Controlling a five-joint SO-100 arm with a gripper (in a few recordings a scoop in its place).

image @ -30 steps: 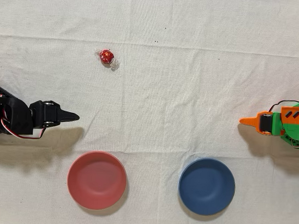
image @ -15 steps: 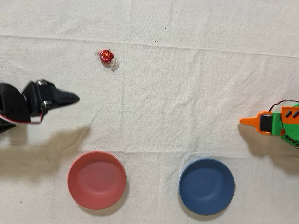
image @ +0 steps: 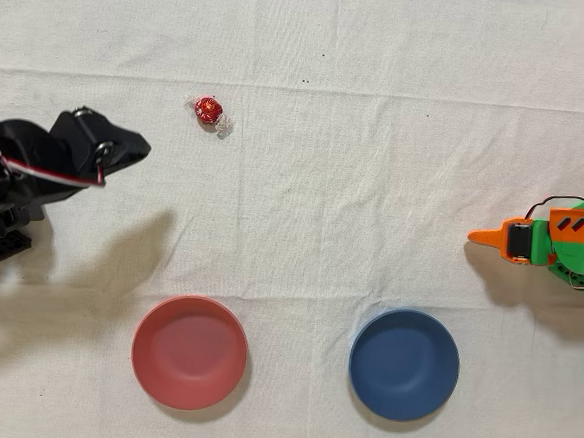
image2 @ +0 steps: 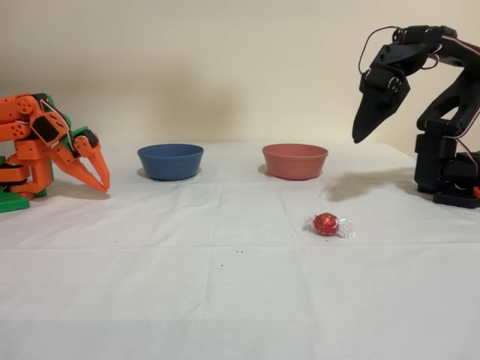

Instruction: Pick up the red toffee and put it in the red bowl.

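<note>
The red toffee (image2: 325, 223) sits loose on the white cloth (image2: 225, 300), wrapper tail sticking out, well in front of the red bowl (image2: 295, 160) in the fixed view. The black arm's gripper (image2: 365, 127) hangs up in the air off to the right, tip pointing down, fingers pressed together with nothing in them. Blue bowl (image2: 170, 160) sits left of the red one, and the idle orange arm (image2: 52, 146) is at far left.

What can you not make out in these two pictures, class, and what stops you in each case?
- Black arm's base: cut off by the left edge in the overhead view and the right edge in the fixed view.
- Gripper: jaws look closed to a point, but any slit between them is too fine to see.
- Red bowl inside: in the fixed view its own rim hides it.
- Red toffee wrapper print: too small.
</note>
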